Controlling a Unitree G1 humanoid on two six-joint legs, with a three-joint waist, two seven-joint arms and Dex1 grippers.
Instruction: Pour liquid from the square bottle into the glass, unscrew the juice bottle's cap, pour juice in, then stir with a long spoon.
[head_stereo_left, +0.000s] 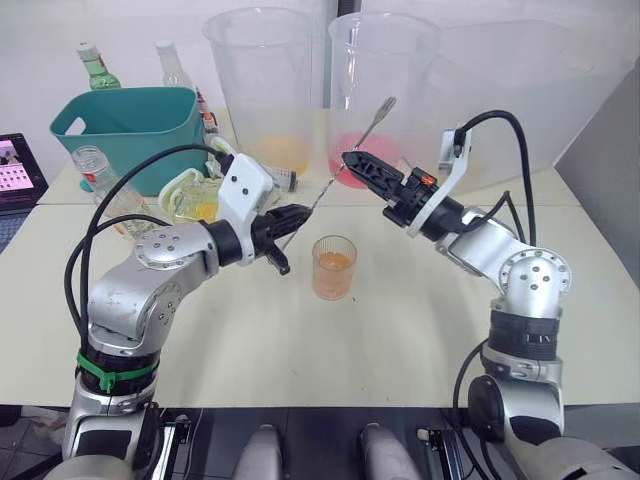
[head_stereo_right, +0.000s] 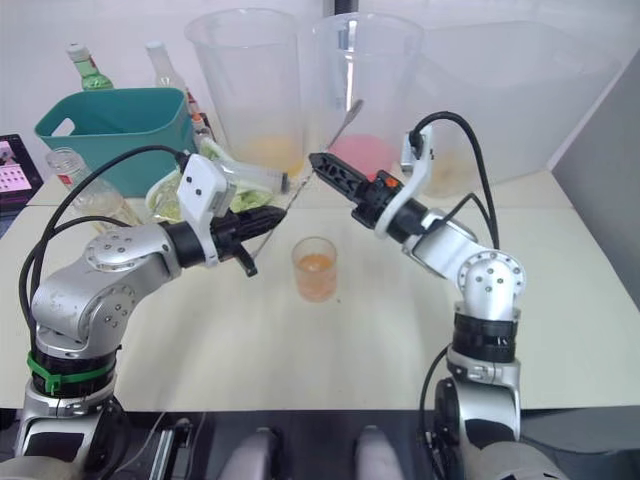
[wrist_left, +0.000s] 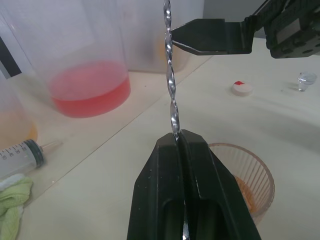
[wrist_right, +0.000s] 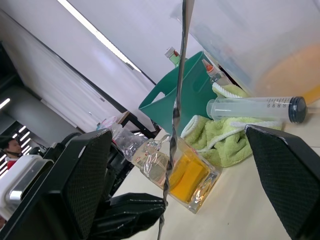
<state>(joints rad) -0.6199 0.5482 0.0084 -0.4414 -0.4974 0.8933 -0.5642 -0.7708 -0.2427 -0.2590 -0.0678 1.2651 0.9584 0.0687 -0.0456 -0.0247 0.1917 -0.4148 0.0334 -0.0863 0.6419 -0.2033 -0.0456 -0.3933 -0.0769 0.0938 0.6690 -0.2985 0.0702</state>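
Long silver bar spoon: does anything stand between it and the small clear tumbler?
Nothing visible does. The left gripper holds the thin silver spoon slanting up beside the open-topped clear glass tumbler; the open right gripper flanks its upper shaft.

Tabletop: pale cream surface (head_stereo_left: 300, 350), with a seam running across the far part where a second slab meets it.
Far wall: plain white (head_stereo_left: 40, 40), evenly lit.
Right side: a grey partition panel (head_stereo_left: 610, 160) stands at the tabletop's right edge.
Far left: a dark screen (head_stereo_left: 15, 170) with a pink picture sits at the tabletop's left edge.
Ceiling: a long bright strip light (wrist_right: 95, 35) runs overhead.
Light: soft, even, shadows faint.
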